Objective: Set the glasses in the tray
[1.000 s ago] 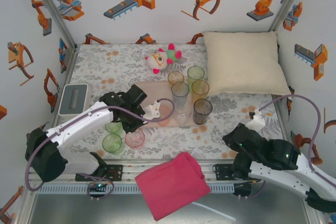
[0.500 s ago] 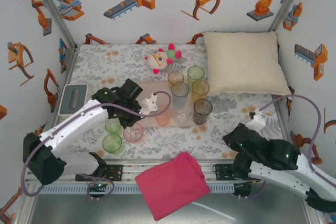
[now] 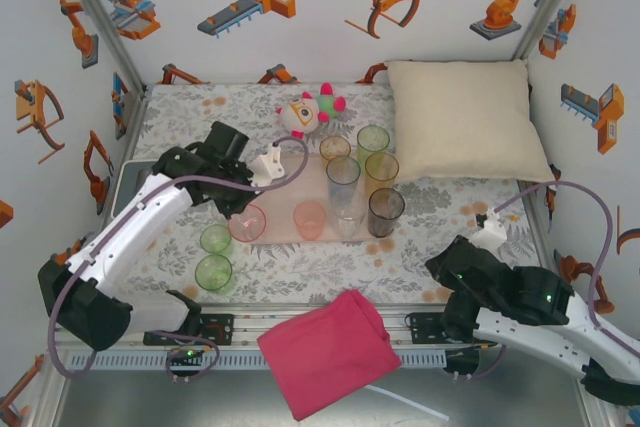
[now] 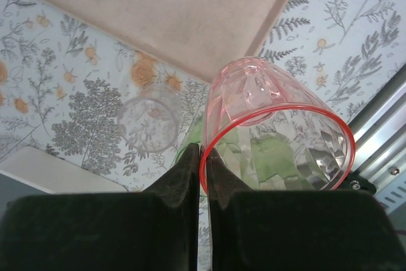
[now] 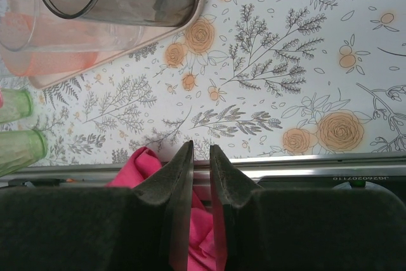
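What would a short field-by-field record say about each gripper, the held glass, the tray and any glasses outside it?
left gripper: shut on the rim of the pink glass
pink glass: tilted, off the table, beside a corner of the tray, not yet in it
right gripper: jaws slightly apart, holding nothing
tray contents: several upright glasses
outside the tray: two green glasses standing on the table near the left arm

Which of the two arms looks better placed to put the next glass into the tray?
Left. The left hand pinches the pink glass by its rim, close by the tray corner. The right hand sits at the front edge of the table, holding nothing.
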`<act>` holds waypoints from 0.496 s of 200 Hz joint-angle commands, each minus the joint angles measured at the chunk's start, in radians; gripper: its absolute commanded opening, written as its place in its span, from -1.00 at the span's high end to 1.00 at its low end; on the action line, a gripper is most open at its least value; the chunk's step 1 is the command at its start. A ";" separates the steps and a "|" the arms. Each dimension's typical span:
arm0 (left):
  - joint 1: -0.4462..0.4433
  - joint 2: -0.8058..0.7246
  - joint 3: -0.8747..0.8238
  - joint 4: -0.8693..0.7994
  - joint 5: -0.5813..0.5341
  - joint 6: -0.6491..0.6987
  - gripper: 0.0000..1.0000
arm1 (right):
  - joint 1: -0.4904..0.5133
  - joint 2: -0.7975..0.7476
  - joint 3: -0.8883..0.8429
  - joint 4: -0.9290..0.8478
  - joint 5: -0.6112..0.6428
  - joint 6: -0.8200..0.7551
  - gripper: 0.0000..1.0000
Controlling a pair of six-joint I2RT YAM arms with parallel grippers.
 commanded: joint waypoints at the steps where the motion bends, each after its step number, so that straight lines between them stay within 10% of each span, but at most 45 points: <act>1: 0.041 0.051 0.065 0.004 0.045 0.026 0.78 | 0.004 0.010 0.007 -0.024 0.026 0.015 0.59; 99: 0.090 0.323 0.290 0.103 0.071 -0.007 0.78 | 0.003 0.020 0.029 -0.037 0.032 0.015 0.59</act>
